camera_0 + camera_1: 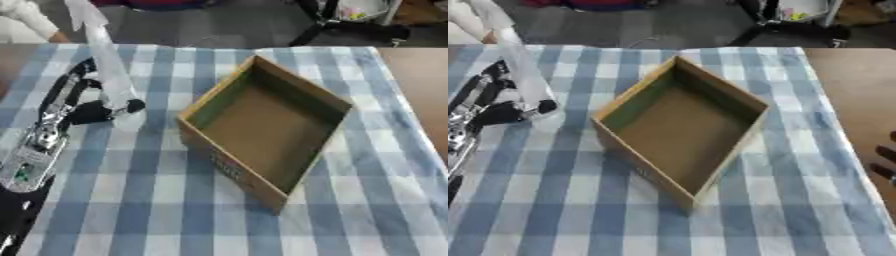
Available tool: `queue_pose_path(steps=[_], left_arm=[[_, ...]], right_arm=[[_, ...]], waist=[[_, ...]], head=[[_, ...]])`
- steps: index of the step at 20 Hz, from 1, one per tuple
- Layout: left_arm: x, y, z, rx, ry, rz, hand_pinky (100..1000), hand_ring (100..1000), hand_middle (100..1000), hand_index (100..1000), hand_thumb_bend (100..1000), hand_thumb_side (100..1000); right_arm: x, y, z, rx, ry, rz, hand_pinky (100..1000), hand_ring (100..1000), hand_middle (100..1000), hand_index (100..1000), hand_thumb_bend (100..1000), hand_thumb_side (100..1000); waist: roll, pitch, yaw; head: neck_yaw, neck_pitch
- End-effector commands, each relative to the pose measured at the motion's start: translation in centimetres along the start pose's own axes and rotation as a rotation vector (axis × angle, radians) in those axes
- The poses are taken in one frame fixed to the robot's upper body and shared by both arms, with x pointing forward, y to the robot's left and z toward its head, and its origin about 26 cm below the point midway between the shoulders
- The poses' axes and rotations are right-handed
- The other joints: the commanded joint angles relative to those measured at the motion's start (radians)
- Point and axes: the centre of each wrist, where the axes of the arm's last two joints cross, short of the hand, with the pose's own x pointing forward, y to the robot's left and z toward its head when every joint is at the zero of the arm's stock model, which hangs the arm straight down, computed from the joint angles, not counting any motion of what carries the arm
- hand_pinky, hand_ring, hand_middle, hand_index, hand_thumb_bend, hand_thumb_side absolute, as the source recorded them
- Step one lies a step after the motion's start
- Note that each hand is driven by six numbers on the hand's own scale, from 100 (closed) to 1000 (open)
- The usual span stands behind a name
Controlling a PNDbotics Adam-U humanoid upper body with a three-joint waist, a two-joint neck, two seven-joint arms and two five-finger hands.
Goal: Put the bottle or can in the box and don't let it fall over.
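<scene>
Bottle (103, 60) on checked tablecloth (367, 175)

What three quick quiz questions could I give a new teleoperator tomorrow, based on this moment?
1. True or false: the cardboard box is empty.
2. Which hand is wrapped round the clear bottle? A) left B) right
3. Fill in: the bottle is on the box's ____ side.

Key: 1 true. 2 A, the left hand grips it near its base; of the right hand only dark fingers show at the right edge of the right eye view. 3 left, over the checked cloth.
</scene>
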Motion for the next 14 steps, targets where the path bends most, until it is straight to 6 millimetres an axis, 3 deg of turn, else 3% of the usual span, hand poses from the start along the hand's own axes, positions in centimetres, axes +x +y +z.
queue_pose_path(steps=[1, 14], left_arm=[[0.92, 0.70, -0.58, 0.017, -0.018, -0.018, 1000, 679, 829, 935, 1000, 339], [1.03, 0.12, -1.31, 0.013, -0.005, -0.016, 1000, 677, 826, 920, 1000, 331]], right_arm=[[0.52, -0.19, -0.27, 0.007, -0.020, 0.019, 824, 910, 1000, 869, 100, 762], [0.41, -0.07, -0.34, 0.009, -0.015, 0.018, 824, 910, 1000, 869, 100, 770]], waist=[[0.001, -0.010, -0.002], [0.002, -0.004, -0.005]], head=[[0.001, -0.018], [0.007, -0.025]])
